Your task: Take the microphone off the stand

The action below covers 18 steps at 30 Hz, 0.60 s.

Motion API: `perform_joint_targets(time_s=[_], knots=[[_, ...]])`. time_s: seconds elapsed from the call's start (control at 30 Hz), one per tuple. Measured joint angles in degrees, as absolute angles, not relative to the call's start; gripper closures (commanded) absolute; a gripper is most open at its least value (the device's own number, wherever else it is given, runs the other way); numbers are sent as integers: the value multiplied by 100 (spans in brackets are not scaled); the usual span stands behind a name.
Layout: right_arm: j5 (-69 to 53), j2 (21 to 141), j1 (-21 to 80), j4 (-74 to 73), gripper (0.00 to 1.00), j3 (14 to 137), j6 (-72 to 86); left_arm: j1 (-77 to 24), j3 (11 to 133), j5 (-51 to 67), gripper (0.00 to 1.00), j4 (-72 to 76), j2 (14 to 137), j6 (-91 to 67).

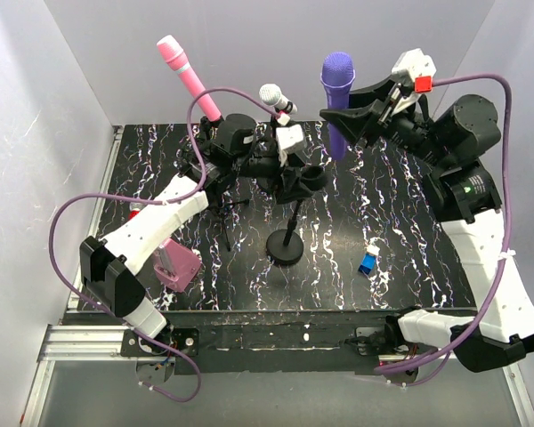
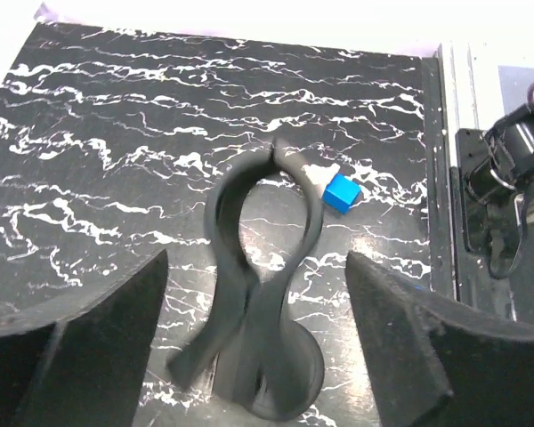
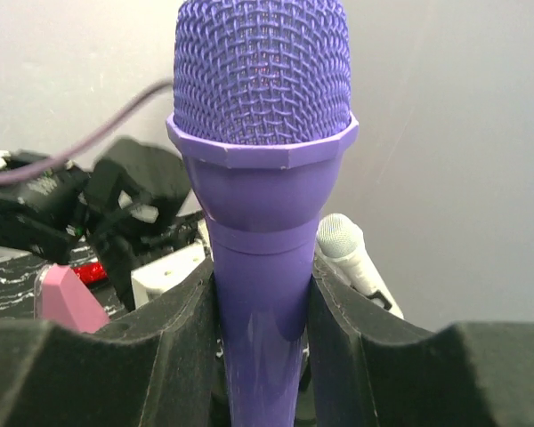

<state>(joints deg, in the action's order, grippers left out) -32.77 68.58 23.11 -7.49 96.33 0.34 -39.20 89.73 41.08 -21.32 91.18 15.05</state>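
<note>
- clamped with the right tool (image 3: 262, 320) on the handle of the purple microphone (image 3: 260, 116), just under its mesh head.
- held upright there, well above the table (image 1: 409, 222) and clear of the stand (image 1: 286, 246).
- spread wide apart at the left tool (image 2: 256, 267), touching nothing.
- between the left tool's fingers (image 2: 98, 347), apart from both: the stand's black clip (image 2: 221, 205), two arms curving to meet at the tips, with the round base right beneath.
- past the left tool's right finger, on the table: a small blue block (image 2: 342, 191).
- left of the right tool, near it: a white microphone (image 1: 274, 95), tilted.
- farther left, beyond the left tool: a pink microphone (image 1: 185, 76), also tilted, raised off the table.
</note>
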Motion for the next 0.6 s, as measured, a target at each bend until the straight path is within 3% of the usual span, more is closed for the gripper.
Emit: perform_joint_targets(time_s=[0.07,0.37,0.6], knots=[[-3232,6801,2311,-701,99,9472,45,-3918,9174,3935,9,-2283,9118,1498],[-3173,6862,2309,-749,99,8571,-193,-3913,10860,3688,7,-2545,9115,969],[-3376,6862,2311,-744,99,8409,-379,-3913,11183,3529,12,-2386,9142,191]])
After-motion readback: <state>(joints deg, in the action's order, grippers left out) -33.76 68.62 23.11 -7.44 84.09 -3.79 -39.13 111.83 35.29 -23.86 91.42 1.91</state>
